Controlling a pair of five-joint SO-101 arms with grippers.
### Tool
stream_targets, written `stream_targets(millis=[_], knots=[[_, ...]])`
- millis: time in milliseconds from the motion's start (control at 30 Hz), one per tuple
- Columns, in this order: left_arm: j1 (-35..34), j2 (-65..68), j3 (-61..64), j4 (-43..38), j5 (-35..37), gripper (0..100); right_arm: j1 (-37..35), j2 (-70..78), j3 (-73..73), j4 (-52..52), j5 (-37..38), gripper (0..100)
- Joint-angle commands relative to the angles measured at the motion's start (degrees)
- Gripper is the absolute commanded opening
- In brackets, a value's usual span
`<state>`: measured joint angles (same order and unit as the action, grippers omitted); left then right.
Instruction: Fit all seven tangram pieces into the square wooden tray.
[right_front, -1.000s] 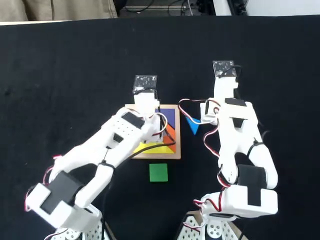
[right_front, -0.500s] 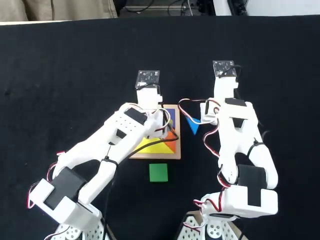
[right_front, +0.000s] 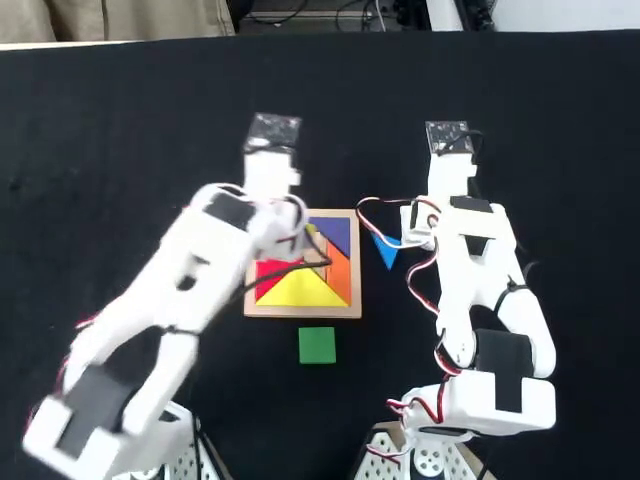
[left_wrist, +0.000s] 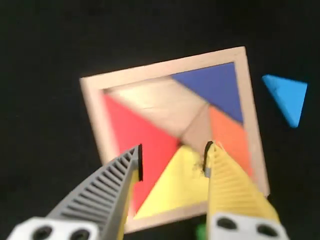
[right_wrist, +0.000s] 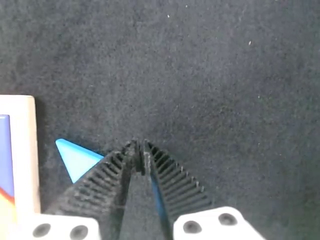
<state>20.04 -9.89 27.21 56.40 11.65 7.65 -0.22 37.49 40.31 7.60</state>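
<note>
Black tablecloth (right_front: 120, 150) is lying all round, and the square wooden tray (left_wrist: 165, 65) is sitting under my left gripper (left_wrist: 172, 160), which I am holding spread and empty above the red triangle (left_wrist: 135, 135) so the bare gap (left_wrist: 155, 102) beyond its tips is left reachable. I am hanging my right gripper (right_wrist: 138, 152), jaws pressed together on nothing, over the light blue triangle (right_wrist: 75, 157) beside the tray, likely to open next, while the green square (right_front: 317, 344) is waiting apart from both.
</note>
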Motion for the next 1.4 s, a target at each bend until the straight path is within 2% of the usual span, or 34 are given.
stream_targets(millis=[0, 133, 233, 433, 600, 700, 800, 933, 1033, 1233, 1300, 1367], knots=[[-6.81, -14.95, -1.45, 9.49, -8.79, 22, 0.62, -0.84, -2.68, 0.79, -0.35, 1.2], [-12.97, -25.67, 3.3, 14.15, -11.87, 22, 0.53, -1.36, -2.68, 2.29, -0.53, 1.1], [-17.01, -33.05, 10.15, 14.15, -15.74, 22, -1.67, -6.37, -2.51, 7.47, -2.02, 1.1], [-27.38, -47.03, 27.74, 5.19, -18.73, 22, -10.02, -26.33, 7.69, 12.22, -4.13, 1.1], [-34.68, -52.75, 44.26, -5.63, -19.25, 22, -23.82, -41.36, 16.66, 19.34, -1.41, 1.6], [-37.05, -53.45, 50.24, -8.35, -21.36, 22, -28.75, -44.97, 17.19, 24.88, -0.53, 7.9], [-38.37, -53.8, 52.79, -7.74, -21.36, 22, -31.56, -44.18, 15.96, 30.07, -0.79, 20.9], [-39.69, -53.89, 55.25, -8.09, -21.45, 22, -36.75, -40.84, 12.79, 38.59, -7.47, 32.5], [-40.4, -53.89, 55.43, -8.09, -21.45, 22, -41.85, -37.85, 11.21, 41.49, -6.77, 30.9], [-40.31, -53.89, 55.6, -8.09, -21.63, 22, -45.98, -30.99, 10.07, 41.93, 7.56, 21.7], [-40.31, -53.89, 55.6, -8.18, -21.54, 22, -46.68, -27.82, 9.1, 41.67, 5.8, 20.7], [-40.31, -53.89, 55.6, -8.18, -21.45, 22, -46.59, -24.48, 8.13, 40.97, 1.32, 23.7]])
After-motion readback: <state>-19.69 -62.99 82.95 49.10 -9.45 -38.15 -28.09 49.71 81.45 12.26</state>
